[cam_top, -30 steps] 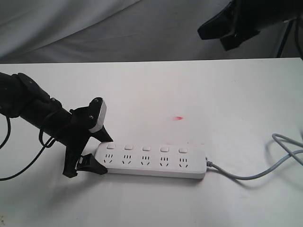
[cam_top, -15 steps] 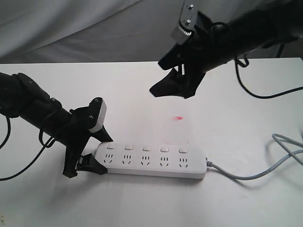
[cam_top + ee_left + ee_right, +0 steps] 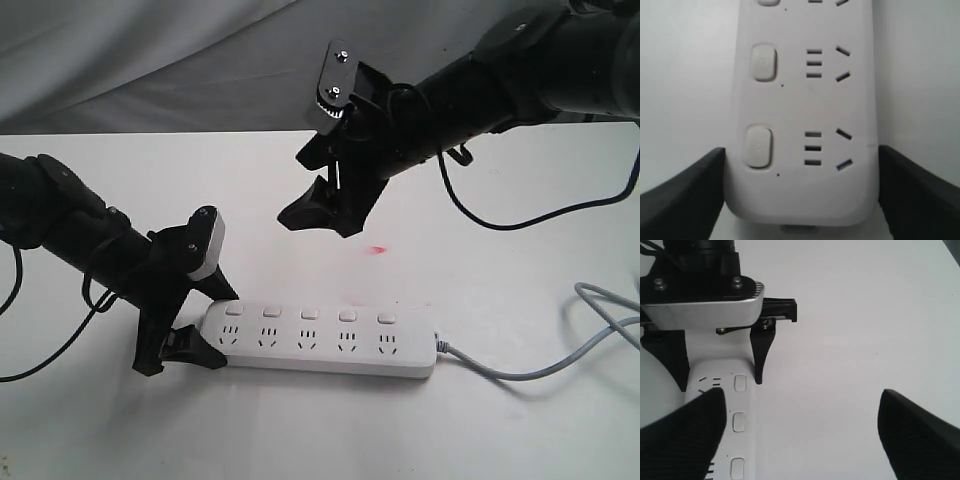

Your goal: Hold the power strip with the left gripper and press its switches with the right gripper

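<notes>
Power strip (image 3: 320, 340) lies flat on the white table (image 3: 500, 190), lower centre of the exterior frame, long axis left to right, sockets facing up. Five switches (image 3: 309, 314) sit in a row along its far edge, one above each socket. Grey cable (image 3: 545, 368) leaves the right end and curves off toward the right edge of frame. Left gripper (image 3: 212, 325) reaches in from the left edge, in the lower-left quarter. Its two black fingers (image 3: 190, 348) straddle the strip's left end, one on each long side. Left wrist view: both fingers lie against the sides of the rounded end, strip pinched between them, two switches in full view. Right gripper (image 3: 318, 220) hangs in the air at upper centre, above and behind the strip, well apart from it, touching nothing. Right wrist view: its fingers (image 3: 920, 440) are spread wide, mostly bare table between them, the strip's held end and the left gripper visible beyond. Small red spot (image 3: 377, 249) on the table between right gripper and strip. Grey cloth (image 3: 150, 60) hangs behind the table.
</notes>
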You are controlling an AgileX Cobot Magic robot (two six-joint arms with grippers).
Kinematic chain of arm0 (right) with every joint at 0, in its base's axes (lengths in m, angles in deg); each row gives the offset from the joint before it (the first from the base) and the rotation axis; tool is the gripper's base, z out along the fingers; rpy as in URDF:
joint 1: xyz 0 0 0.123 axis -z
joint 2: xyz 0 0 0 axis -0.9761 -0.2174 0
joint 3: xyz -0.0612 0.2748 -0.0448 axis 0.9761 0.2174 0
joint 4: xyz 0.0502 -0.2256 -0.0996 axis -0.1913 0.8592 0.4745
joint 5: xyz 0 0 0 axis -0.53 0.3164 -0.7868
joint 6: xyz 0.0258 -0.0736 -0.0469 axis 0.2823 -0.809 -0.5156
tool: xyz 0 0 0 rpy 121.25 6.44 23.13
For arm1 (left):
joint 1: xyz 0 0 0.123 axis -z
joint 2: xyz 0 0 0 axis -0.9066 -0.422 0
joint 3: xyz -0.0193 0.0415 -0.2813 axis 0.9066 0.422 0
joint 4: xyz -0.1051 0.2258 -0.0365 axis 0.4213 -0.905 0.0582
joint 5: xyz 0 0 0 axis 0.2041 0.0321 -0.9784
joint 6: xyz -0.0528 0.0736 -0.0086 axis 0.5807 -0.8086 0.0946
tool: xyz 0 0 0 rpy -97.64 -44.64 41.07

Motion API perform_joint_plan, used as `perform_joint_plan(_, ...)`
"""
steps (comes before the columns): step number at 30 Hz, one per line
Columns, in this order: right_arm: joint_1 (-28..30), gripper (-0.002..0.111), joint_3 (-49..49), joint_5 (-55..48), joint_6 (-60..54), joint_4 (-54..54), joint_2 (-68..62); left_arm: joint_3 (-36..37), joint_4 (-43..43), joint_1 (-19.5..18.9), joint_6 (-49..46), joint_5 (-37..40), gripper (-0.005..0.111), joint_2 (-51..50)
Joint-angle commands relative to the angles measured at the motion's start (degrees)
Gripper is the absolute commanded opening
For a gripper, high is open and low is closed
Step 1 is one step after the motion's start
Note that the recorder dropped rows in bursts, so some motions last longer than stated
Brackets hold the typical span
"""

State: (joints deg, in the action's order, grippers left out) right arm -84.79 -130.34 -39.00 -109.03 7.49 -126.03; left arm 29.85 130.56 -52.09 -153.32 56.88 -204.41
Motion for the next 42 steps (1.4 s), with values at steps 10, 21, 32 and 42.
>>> perform_joint_plan(10, -0.08, 0.076, -0.27, 4.13, 0.06, -5.52, -2.59, -0.20, -0.19, 0.31, 0.05, 0.37, 0.006, -0.17)
perform_joint_plan(21, -2.58, 0.076, -0.27, 1.79, -24.74, -22.13, -14.38, -0.20, -0.19, 0.31, 0.06, 0.37, 0.006, -0.17)
perform_joint_plan(32, -7.53, 0.076, -0.27, 9.86, -25.19, -20.02, -17.03, -0.20, -0.19, 0.31, 0.19, 0.37, 0.006, -0.17)
perform_joint_plan(42, -7.53, 0.076, -0.27, 9.99, -25.42, -21.61, -17.16, -0.20, -0.19, 0.31, 0.07, 0.37, 0.006, -0.17)
